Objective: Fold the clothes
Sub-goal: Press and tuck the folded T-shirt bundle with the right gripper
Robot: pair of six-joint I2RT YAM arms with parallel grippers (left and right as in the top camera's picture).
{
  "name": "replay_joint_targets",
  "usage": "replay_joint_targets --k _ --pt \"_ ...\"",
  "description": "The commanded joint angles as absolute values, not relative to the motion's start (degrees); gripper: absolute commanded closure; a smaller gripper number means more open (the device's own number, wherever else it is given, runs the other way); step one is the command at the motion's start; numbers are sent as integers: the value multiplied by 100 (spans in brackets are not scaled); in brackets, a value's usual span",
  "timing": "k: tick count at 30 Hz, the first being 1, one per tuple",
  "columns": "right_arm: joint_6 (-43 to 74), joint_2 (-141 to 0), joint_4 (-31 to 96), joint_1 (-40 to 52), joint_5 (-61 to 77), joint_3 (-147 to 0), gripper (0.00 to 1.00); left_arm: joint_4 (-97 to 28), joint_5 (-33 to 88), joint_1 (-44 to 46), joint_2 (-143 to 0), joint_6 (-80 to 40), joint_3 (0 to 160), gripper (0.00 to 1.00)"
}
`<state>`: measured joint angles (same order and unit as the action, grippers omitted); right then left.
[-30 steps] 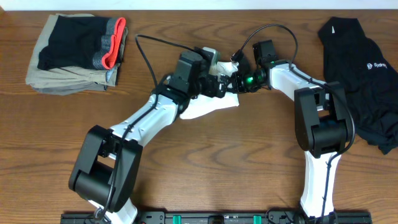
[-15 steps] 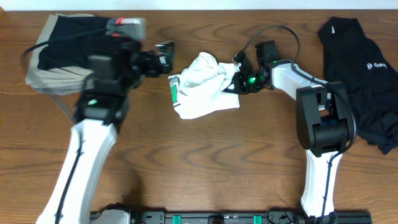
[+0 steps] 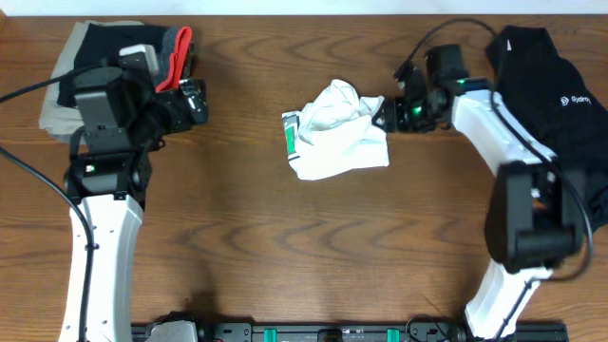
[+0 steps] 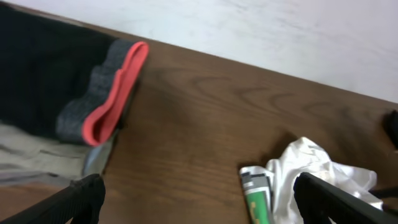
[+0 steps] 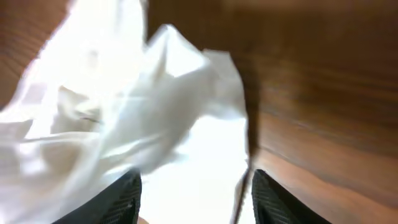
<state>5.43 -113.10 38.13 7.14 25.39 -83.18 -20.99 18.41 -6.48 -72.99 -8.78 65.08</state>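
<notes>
The white T-shirt (image 3: 337, 141) lies crumpled in the middle of the table, its green neck label (image 3: 291, 138) at its left edge. My right gripper (image 3: 388, 114) is at the shirt's right edge. In the right wrist view its fingers (image 5: 127, 198) stand apart with loose white cloth (image 5: 124, 112) lying between them, not pinched. My left gripper (image 3: 195, 100) is far to the left, apart from the shirt and open over bare wood. The left wrist view shows the left gripper (image 4: 199, 211) with nothing in it, and the shirt (image 4: 311, 168) and label (image 4: 258, 200) by its right finger.
A folded beige, black and grey-red stack (image 3: 104, 85) sits at the back left, close to my left gripper, and fills the left of the left wrist view (image 4: 62, 93). A black top with a small white logo (image 3: 560, 114) lies at the right edge.
My left arm swung from the shirt to the left, beside the folded stack. My right gripper went from shut to open and drew rightward; the shirt shifted slightly right.
</notes>
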Motion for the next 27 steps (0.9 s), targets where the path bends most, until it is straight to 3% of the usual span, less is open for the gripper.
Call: replay_joint_targets --k 1,9,20,24,27 --pt "517 -10838 3935 718 2108 -8296 44 -2185 1831 -711 -7312 -720 6560 2" --pt "775 -10575 4027 1186 2480 -8296 47 -2231 1831 -711 -7332 -622 6560 2" --pt "1428 -10604 3795 2226 1310 -8294 44 -2355 1831 -711 -7336 -554 6560 2" --pt "1619 -10652 3929 2366 1041 -8283 49 -2364 1831 -711 -7336 -554 6560 2" --pt "1754 -10678 4108 2410 792 -8278 63 -2377 1831 -711 -7336 -554 6560 2"
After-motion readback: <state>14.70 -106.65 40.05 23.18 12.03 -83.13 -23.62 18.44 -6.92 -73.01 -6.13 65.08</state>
